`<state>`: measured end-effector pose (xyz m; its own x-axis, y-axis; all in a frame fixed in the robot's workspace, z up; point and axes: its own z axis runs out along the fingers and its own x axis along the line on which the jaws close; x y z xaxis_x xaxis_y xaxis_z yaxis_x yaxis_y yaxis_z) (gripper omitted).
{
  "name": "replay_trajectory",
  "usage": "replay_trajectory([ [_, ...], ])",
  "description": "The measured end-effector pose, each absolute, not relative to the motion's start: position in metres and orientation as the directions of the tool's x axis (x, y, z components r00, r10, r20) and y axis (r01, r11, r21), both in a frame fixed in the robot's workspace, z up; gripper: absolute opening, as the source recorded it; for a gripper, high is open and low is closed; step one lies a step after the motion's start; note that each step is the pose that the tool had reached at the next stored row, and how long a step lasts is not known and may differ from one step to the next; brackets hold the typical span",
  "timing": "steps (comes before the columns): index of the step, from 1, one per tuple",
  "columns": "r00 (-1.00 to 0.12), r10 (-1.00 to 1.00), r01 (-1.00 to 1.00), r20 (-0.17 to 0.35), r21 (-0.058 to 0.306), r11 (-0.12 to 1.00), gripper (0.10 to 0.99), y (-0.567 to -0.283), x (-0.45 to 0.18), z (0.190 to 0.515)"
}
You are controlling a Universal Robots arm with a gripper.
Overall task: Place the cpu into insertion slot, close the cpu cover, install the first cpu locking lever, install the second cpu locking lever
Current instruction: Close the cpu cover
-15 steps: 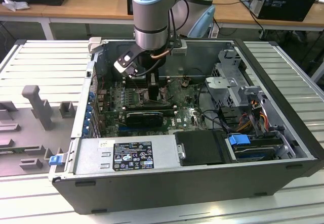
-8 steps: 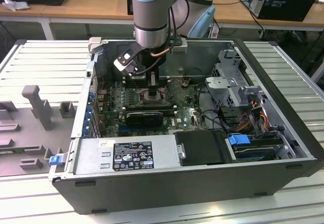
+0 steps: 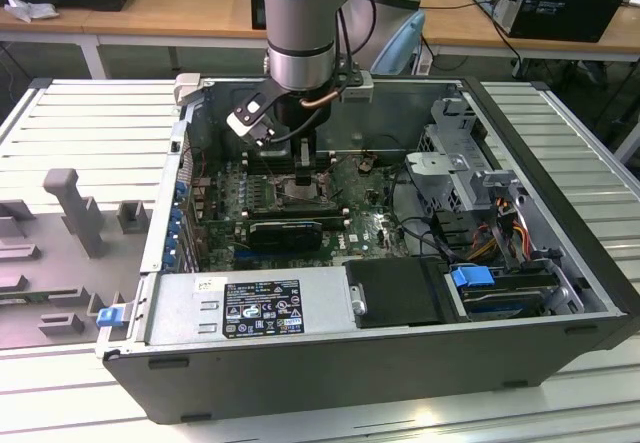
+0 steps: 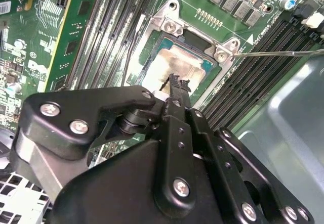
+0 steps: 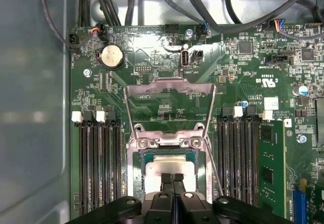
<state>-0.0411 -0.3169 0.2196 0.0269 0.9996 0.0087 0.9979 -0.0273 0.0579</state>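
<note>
The cpu (image 5: 169, 164) lies flat in the insertion slot (image 5: 134, 169), its pale face showing in both wrist views (image 4: 177, 62). My gripper (image 5: 172, 177) is shut, its two fingertips pressed together right over the middle of the cpu (image 4: 175, 81). The cpu cover (image 5: 169, 86), a silvery frame with a square window, stands swung open beside the slot. A thin metal locking lever (image 5: 215, 171) sticks out free beside the slot (image 4: 273, 53). In the exterior view the gripper (image 3: 303, 175) reaches down into the open computer case onto the green motherboard (image 3: 365, 228).
Long black memory slots (image 5: 98, 168) flank the socket on both sides (image 5: 238, 158). Cables (image 5: 101, 6) hang along the case wall. A drive cage (image 3: 450, 163) and wires fill the case at the exterior view's right. A grey fixture (image 3: 75, 208) stands on the table at its left.
</note>
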Motion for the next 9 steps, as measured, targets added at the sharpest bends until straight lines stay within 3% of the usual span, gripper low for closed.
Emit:
replay_trajectory([
  [9,0.027,1.0,0.998,0.009,0.058,-0.028,0.106,-0.317,-0.0411,0.2245],
])
